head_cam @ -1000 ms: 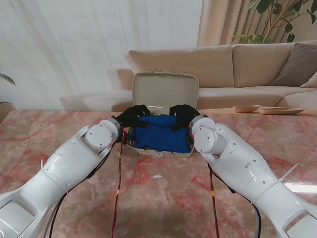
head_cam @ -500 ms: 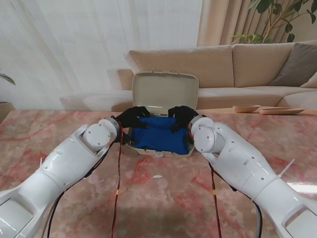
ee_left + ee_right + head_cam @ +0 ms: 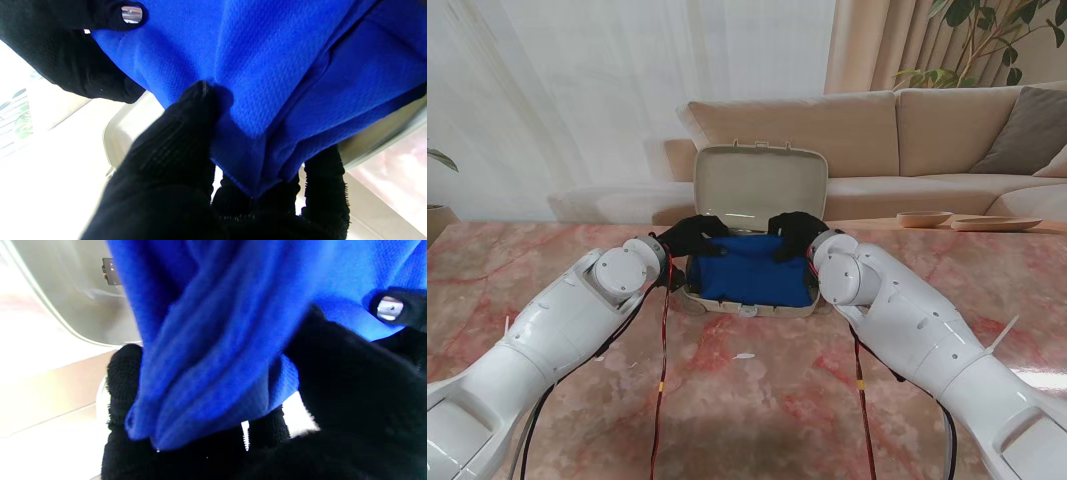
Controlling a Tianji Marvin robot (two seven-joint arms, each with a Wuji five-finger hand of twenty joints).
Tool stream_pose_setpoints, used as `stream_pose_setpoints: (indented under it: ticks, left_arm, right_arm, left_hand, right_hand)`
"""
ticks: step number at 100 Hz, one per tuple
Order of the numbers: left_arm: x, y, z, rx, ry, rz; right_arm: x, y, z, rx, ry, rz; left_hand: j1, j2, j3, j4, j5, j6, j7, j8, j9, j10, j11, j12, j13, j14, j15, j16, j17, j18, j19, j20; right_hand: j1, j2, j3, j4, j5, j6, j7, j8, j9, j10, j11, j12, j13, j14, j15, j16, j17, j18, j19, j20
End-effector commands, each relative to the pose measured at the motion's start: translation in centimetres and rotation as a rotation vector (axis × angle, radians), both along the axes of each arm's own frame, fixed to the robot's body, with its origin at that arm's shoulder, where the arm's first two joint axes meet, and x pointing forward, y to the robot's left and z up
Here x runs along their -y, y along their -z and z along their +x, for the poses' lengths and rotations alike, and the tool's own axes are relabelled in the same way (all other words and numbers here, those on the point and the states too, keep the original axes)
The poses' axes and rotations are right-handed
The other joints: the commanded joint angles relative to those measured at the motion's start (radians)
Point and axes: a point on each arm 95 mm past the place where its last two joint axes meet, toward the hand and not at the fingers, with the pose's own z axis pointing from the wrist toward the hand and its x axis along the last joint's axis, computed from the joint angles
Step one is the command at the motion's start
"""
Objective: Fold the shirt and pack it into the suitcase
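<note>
Stand view, frame centre: folded blue shirt (image 3: 752, 268) held over open suitcase (image 3: 760, 190) on counter (image 3: 757, 390), far corners pinched by left robot hand (image 3: 691, 236) and right robot hand (image 3: 795, 234). Risk judged: uneven release, folds spilling, fabric caught on rim.

No text, label, brand, number or sign can be read in any of the views. The blue shirt (image 3: 749, 272), the beige suitcase (image 3: 760, 182) and the black-gloved robot hands show only plain surfaces, and the small dark fitting inside the suitcase lid (image 3: 111, 271) is too blurred to show any marking.
</note>
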Motion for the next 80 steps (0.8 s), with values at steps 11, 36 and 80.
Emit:
stream_pose_setpoints:
  ticks: [11, 36, 80]
  left_arm:
    - [-0.5, -0.8, 0.0, 0.06, 0.025, 0.035]
    - [-1.1, -1.7, -0.3, 0.128, 0.073, 0.098]
    - [-2.8, -3.8, -1.5, 0.266, 0.13, 0.254]
  right_arm:
    - [0.2, -0.4, 0.0, -0.002, 0.01, -0.009]
    - [0.4, -0.4, -0.1, -0.013, 0.013, -0.021]
    - [1.2, -1.5, -0.6, 0.019, 0.037, -0.044]
  left_hand:
    - [-0.113, 0.029, 0.093, 0.067, -0.007, 0.045, -0.13, -0.028, -0.095, 0.015, -0.01, -0.096, -0.113, 0.022, -0.084, -0.075, -0.075, 0.02, -0.077, -0.061]
    - [-0.165, -0.024, 0.149, 0.051, -0.057, 0.061, -0.245, -0.076, -0.189, 0.041, -0.072, -0.134, -0.23, 0.028, -0.154, -0.128, -0.156, 0.01, -0.153, -0.107]
    - [-0.17, 0.029, 0.102, 0.054, -0.071, 0.053, -0.315, -0.099, -0.23, 0.052, -0.105, -0.159, -0.286, 0.029, -0.183, -0.162, -0.196, 0.003, -0.183, -0.117]
  right_hand:
    - [-0.103, 0.025, 0.084, 0.078, 0.005, 0.076, -0.248, 0.033, -0.12, 0.044, -0.046, -0.135, -0.121, 0.011, -0.114, -0.045, -0.089, 0.015, -0.076, -0.01]
    - [-0.17, 0.023, 0.072, 0.12, 0.006, 0.112, -0.407, 0.103, -0.171, 0.063, -0.089, -0.176, -0.195, 0.014, -0.164, -0.065, -0.195, 0.027, -0.12, -0.009]
    - [-0.191, 0.033, 0.058, 0.12, 0.003, 0.123, -0.478, 0.116, -0.201, 0.067, -0.111, -0.197, -0.259, 0.021, -0.193, -0.076, -0.227, 0.015, -0.153, -0.017]
